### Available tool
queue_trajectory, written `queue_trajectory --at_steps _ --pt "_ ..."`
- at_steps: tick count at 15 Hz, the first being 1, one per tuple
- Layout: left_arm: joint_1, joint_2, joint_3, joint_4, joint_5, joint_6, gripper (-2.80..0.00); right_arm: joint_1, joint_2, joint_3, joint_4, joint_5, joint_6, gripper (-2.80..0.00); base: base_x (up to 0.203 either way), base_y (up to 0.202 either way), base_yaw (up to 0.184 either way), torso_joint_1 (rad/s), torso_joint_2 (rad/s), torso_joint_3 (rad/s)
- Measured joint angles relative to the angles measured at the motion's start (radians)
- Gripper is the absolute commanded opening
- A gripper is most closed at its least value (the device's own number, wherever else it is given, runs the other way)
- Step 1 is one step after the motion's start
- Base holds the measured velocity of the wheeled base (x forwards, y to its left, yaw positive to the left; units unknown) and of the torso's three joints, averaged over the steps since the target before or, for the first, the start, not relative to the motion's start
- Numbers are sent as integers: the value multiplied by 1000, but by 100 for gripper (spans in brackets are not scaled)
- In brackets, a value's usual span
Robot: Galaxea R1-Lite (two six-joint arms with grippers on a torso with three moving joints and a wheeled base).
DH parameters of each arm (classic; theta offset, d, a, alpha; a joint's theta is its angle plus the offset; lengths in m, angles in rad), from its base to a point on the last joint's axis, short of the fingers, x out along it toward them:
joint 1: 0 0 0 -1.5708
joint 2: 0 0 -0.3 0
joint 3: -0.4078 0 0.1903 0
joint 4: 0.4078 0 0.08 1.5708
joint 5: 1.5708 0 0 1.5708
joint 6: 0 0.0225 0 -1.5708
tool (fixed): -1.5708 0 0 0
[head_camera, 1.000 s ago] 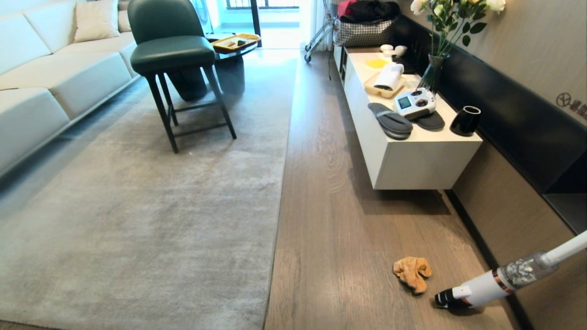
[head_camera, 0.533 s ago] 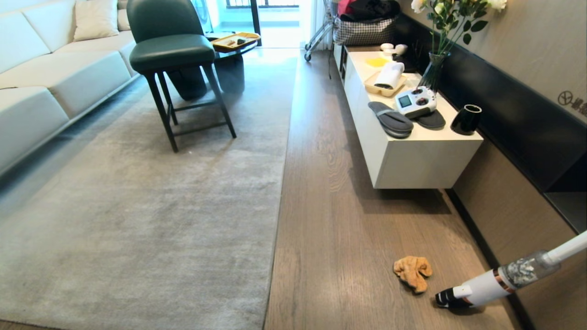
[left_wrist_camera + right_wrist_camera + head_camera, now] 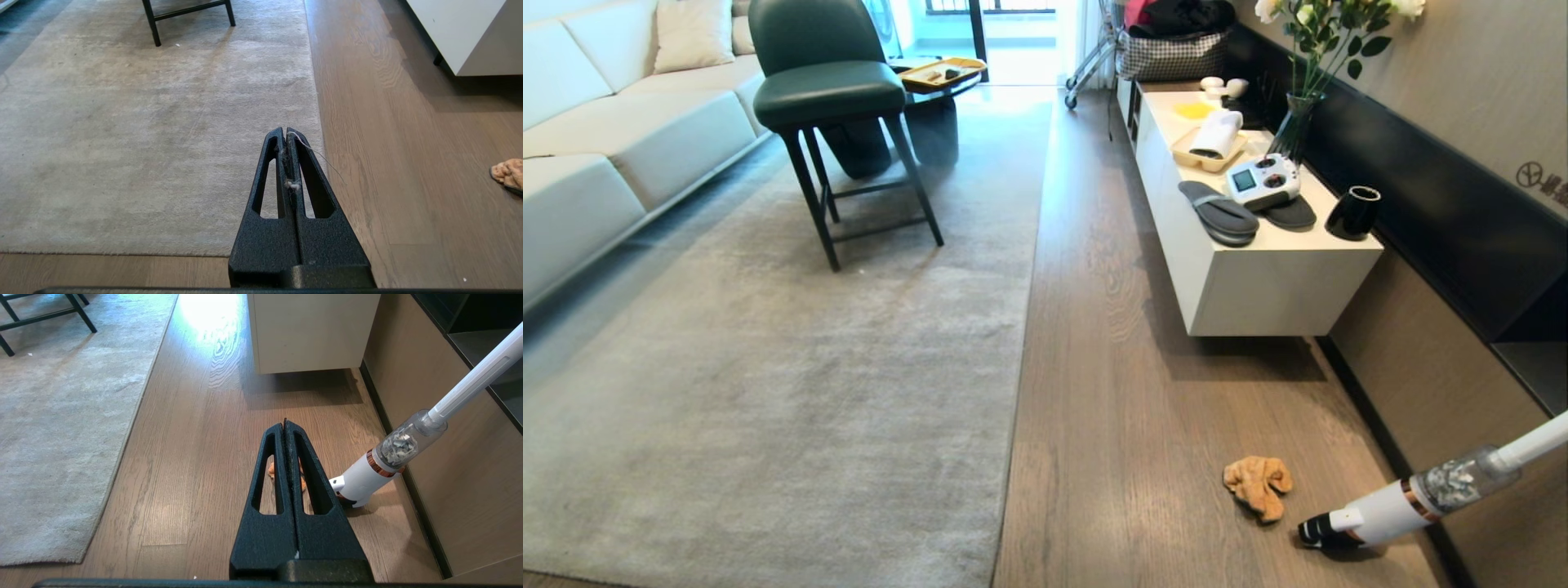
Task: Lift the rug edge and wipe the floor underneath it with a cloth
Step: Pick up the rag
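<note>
Both pincers closed: cloth (image 3: pixel 303 485) lies on floor (image 3: pixel 196 465) behind right pincer (image 3: pixel 284 424).

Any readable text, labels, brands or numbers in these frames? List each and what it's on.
None can be read.
Wall sign: a round emblem with characters beside it, cut off at the frame edge, unreadable.
Remote controller on the white cabinet: its small screen is too small to read.
Stick vacuum: no legible brand mark.
</note>
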Motion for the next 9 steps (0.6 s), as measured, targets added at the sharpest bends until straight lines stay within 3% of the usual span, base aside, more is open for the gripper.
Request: queue_trajectory --at_steps 5,9 --pt "0 0 0 -1 -1 0 -280 0 0 0 0 0 0 -280 0 0 0 0 0 0" --pt "0 0 0 -1 0 -2 -280 0 0 0 0 0 0 -280 0 0 0 0 3 -135"
